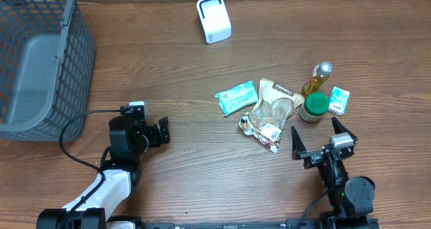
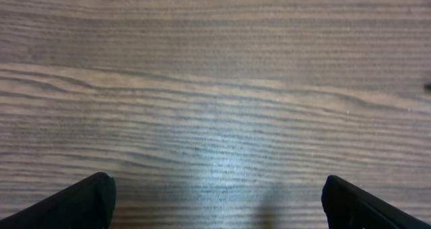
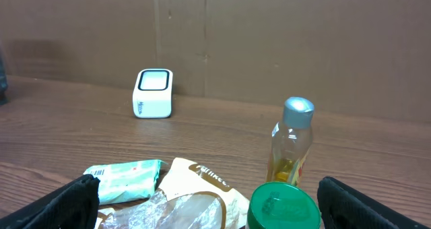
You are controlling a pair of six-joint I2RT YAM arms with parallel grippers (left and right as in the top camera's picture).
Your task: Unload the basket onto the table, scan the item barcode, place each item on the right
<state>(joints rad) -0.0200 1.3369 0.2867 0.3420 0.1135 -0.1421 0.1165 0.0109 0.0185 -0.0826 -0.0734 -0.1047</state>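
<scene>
Right gripper (image 1: 314,128), at lower right, is standing wide open and empty just below a round green-lidded jar (image 1: 314,108). Left gripper (image 2: 215,182) is gaping open, holding nothing, over the brown wooden bench (image 1: 188,74). Teal plastic packet (image 1: 237,97) and crinkled tan snack bag (image 1: 273,108) are lying touching at centre-right; white boxy barcode scanner (image 1: 213,19) is sitting well apart at upper centre.
</scene>
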